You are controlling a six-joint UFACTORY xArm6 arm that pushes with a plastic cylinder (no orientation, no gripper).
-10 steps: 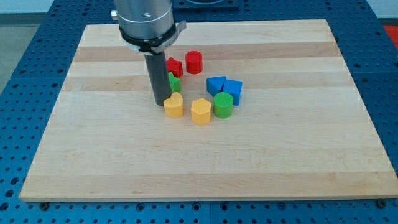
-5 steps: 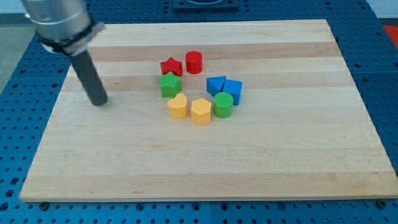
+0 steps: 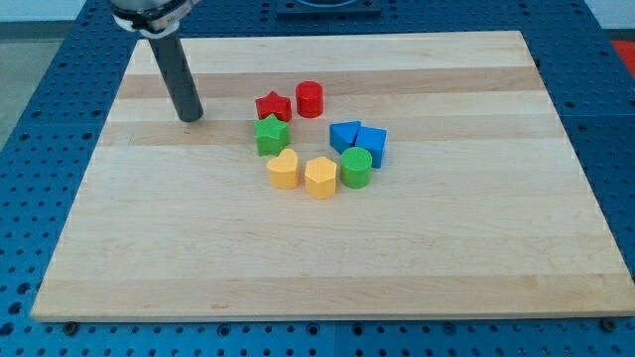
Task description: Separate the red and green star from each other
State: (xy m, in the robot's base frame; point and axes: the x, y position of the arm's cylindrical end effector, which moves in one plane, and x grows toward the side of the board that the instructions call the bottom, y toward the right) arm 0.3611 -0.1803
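The red star (image 3: 273, 106) sits just above the green star (image 3: 271, 135) near the board's middle; the two touch or nearly touch. My tip (image 3: 190, 116) is on the wooden board (image 3: 149, 248) to the left of both stars, roughly level with the red star and well apart from it.
A red cylinder (image 3: 310, 98) stands right of the red star. A yellow heart (image 3: 283, 171), a yellow hexagon (image 3: 320, 178) and a green cylinder (image 3: 356, 167) curve below the green star. Two blue blocks (image 3: 357, 139) lie at the right.
My tip left the blocks, swung far left, then came back up and to the right. The stars stay together; the yellow heart sits a little lower right than before.
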